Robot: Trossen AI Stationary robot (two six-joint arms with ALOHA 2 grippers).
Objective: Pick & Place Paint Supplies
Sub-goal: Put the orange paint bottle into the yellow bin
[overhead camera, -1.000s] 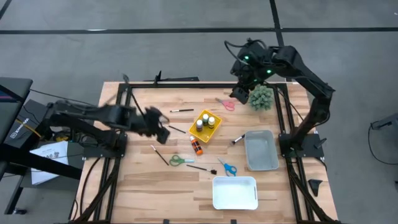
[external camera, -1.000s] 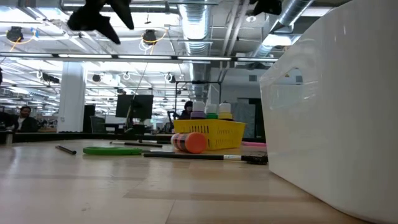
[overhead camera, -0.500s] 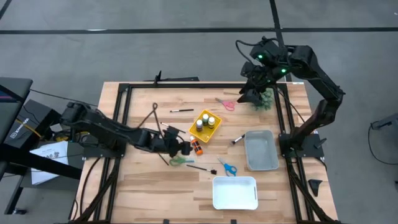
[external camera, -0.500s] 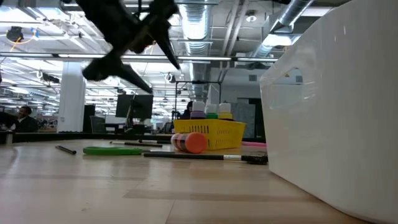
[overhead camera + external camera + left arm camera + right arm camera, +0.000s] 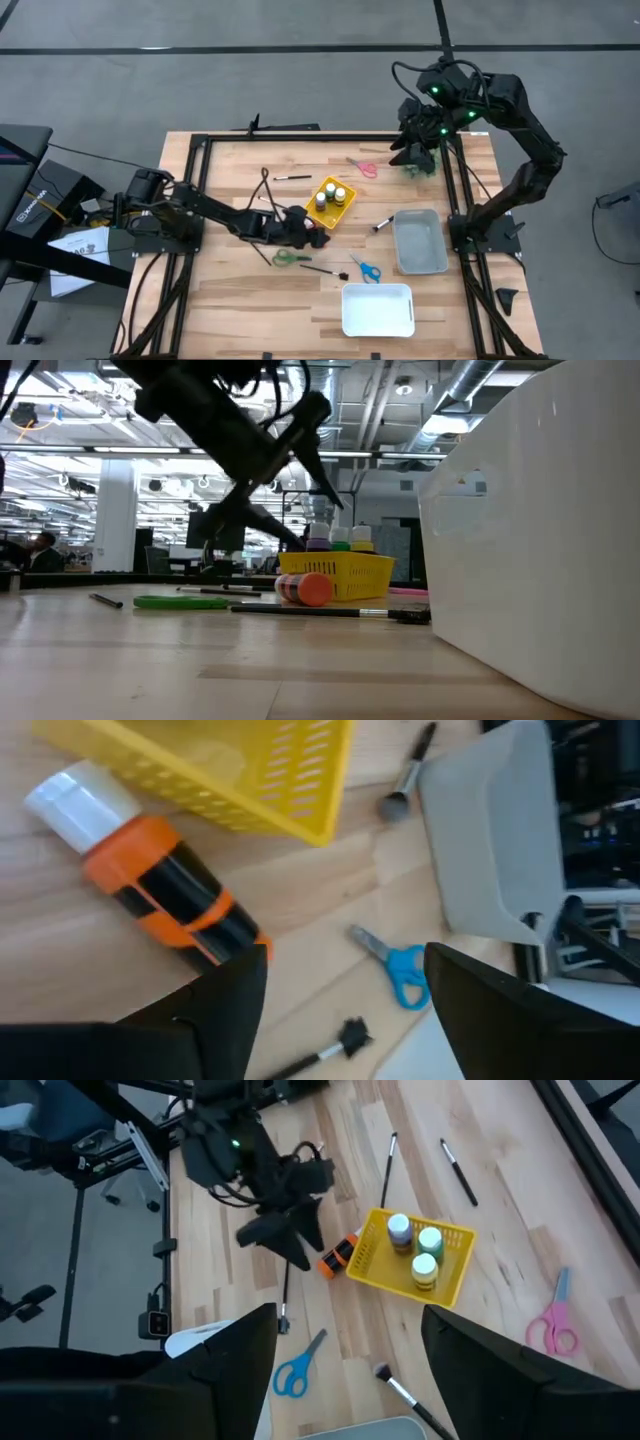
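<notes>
Left gripper (image 5: 312,233), fingers spread wide, hovers over the orange paint bottle (image 5: 150,890); the high and right wrist views show the right gripper (image 5: 408,152), wide too.

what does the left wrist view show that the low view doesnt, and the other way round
Only the left wrist view shows the blue scissors and the grey tray. Only the low view shows the green scissors, the bottles standing in the basket and the white bin. Both share the orange paint bottle lying beside the yellow basket.

An open-plan lab or office. Beyond the table (image 5: 150,660) run exposed ducts (image 5: 320,400), strip lights and monitors (image 5: 215,530).
</notes>
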